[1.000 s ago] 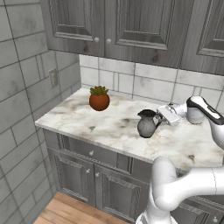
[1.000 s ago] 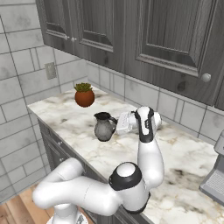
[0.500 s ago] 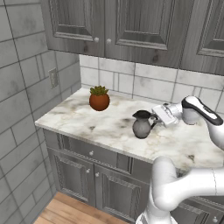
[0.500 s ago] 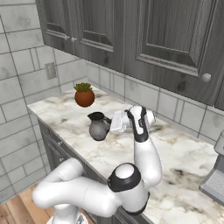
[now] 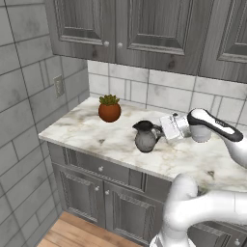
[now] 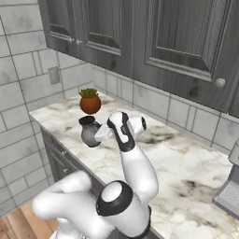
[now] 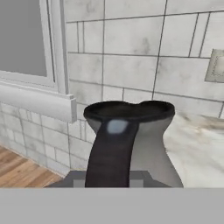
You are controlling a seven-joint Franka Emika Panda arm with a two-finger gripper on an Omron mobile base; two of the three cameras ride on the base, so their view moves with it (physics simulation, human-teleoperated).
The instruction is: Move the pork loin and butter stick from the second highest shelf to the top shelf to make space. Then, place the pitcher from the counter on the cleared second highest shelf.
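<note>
I have my jaws clamped on the handle of the pitcher (image 5: 145, 138), which seems just clear of the bench (image 5: 96, 132) at mid-frame, right of the plant pot (image 5: 109, 108), so next I must carry it upright to the fridge's second-highest shelf.

Pitcher (image 5: 145, 138): dark grey, smooth, glazed finish with a soft sheen; highlight visible on the handle in the hand view. Counter (image 5: 91, 130): polished white marble look with grey veining. Cabinets (image 5: 101, 190): dark grey wood grain, matt, panelled. Wall tiles (image 5: 164, 94): pale grey, smooth, faintly mottled. Plant pot (image 5: 109, 112): terracotta, matt. Floor (image 5: 72, 234): warm wood planks.
</note>
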